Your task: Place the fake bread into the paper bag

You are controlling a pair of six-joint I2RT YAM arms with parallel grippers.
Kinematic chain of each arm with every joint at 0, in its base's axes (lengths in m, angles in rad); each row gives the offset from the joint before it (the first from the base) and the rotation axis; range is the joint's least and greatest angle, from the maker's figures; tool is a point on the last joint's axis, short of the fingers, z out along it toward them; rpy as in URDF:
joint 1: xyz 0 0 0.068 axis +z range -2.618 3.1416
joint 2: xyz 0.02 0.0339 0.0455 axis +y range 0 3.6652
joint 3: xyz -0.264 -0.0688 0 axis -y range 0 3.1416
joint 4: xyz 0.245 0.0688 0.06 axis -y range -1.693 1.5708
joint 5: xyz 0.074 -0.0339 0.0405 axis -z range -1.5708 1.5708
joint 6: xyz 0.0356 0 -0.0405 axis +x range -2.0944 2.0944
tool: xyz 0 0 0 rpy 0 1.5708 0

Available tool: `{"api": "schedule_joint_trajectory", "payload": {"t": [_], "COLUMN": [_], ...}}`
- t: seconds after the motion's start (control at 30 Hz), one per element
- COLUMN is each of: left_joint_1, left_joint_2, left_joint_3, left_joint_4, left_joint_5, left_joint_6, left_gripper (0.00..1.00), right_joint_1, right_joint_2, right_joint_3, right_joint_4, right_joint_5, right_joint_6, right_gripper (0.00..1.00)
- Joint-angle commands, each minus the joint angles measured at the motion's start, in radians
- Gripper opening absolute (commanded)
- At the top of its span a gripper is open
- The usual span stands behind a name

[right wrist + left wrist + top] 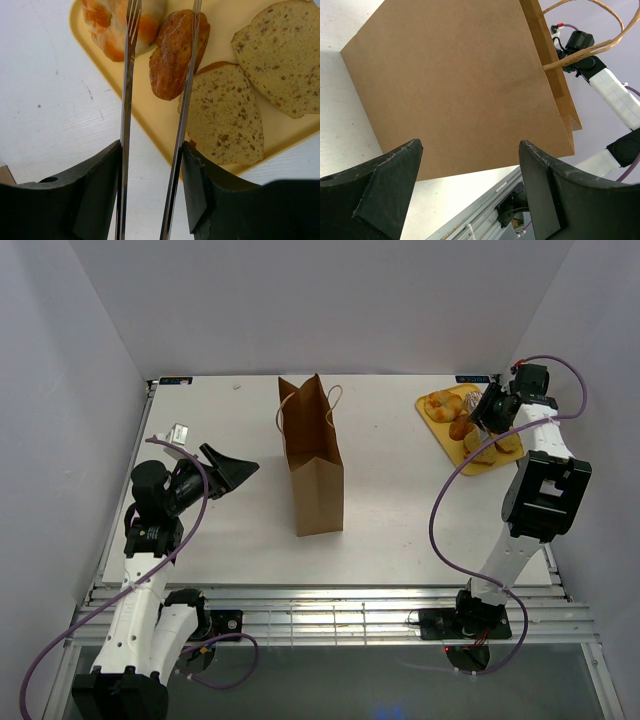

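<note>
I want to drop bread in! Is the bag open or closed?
Open. In the top view the bag stands upright with its mouth spread wide, so you can see down inside.

White table [400, 520] with paper bag [315, 465] and yellow tray [437, 423]

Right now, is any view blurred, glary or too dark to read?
Top external: even, soft light, sharp; the tall brown paper bag casts barely any shadow. Left wrist: bag sharp, the left hand's black fingers dark with little detail. Right wrist: speckled toast-like slices crisp; thin metal tongs show mild sheen, no glare.
</note>
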State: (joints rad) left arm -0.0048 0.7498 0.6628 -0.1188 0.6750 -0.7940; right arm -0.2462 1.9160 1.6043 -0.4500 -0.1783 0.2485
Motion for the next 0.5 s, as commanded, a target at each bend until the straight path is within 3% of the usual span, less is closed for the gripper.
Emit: {"api": "schedule_joint_trajectory", "payload": {"t": [0.0, 0.47], "left_joint_1": [0.003, 0.003], "left_joint_2": [-0.007, -0.029], "left_joint_3": [0.031, 0.031], "left_joint_4": [0.018, 0.007], "left_joint_5": [0.02, 0.035], "left_joint_6": [0.013, 0.012], "left_gripper": [0.88, 0.88], "right_joint_1": [0.007, 0.028], "right_joint_2": [-0.012, -0.018], "right_joint_3": [0.01, -0.037], "right_joint_4": [-0.024, -0.039], "right_joint_5": [0.054, 0.062], "right_joint_6": [-0.029, -0.058], "right_gripper": [0.54, 0.53]}}
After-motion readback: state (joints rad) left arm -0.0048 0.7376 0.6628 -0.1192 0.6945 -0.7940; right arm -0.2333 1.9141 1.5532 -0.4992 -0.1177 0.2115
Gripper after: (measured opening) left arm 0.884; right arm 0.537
